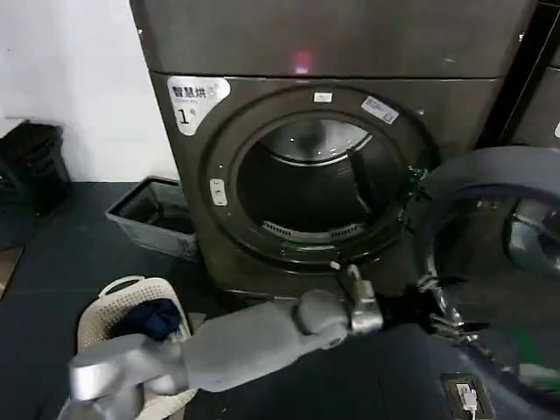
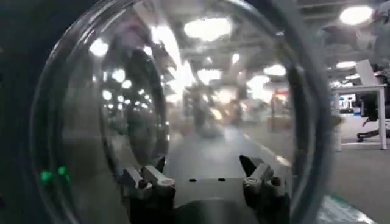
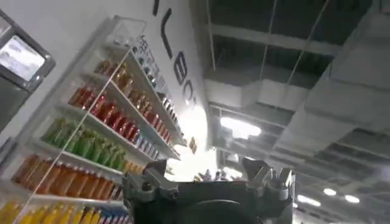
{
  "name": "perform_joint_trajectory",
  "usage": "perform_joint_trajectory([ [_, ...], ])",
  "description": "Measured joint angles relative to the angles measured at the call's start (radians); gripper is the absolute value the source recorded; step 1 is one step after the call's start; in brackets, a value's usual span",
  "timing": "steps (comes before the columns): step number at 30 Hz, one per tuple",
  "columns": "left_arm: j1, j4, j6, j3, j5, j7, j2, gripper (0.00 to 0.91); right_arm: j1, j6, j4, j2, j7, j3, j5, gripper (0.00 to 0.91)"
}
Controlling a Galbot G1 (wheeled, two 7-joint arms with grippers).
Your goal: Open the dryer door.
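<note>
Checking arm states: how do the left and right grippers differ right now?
The left gripper faces the glass of the open dryer door; the right gripper points up at ceiling lights and a drinks shelf. The left one sits low by the door's rim; the right one is away from the dryer. Both are open and empty.
</note>
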Motion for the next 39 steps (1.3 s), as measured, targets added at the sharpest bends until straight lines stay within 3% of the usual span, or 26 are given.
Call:
perform_joint_trajectory([
  [14, -0.016, 0.076, -0.022, -0.006, -0.016, -0.010, -0.107, 0.907, -0.005, 0.009, -0.026, -0.011, -0.004, 0.009, 0.001, 0.907],
  [22, -0.026, 0.074, -0.101, -0.008, -0.006, -0.044, -0.103, 0.907, -0.002, 0.012, -0.031, -0.021, -0.008, 0.004, -0.003, 0.907],
  [30, -0.038, 0.011, -0.304, 0.024, -0.040, -0.068, -0.012, 0.907, 0.006, 0.008, -0.028, -0.031, -0.010, -0.003, -0.004, 0.907],
  [35, -0.026, -0.077, -0.343, 0.025, -0.038, -0.023, 0.103, 0.907, 0.010, 0.009, -0.019, -0.037, -0.011, 0.005, -0.013, 0.907],
  [39, -0.009, -0.168, -0.331, -0.004, -0.024, -0.040, 0.224, 0.907, 0.014, 0.009, -0.013, -0.044, -0.007, 0.025, -0.037, 0.907],
])
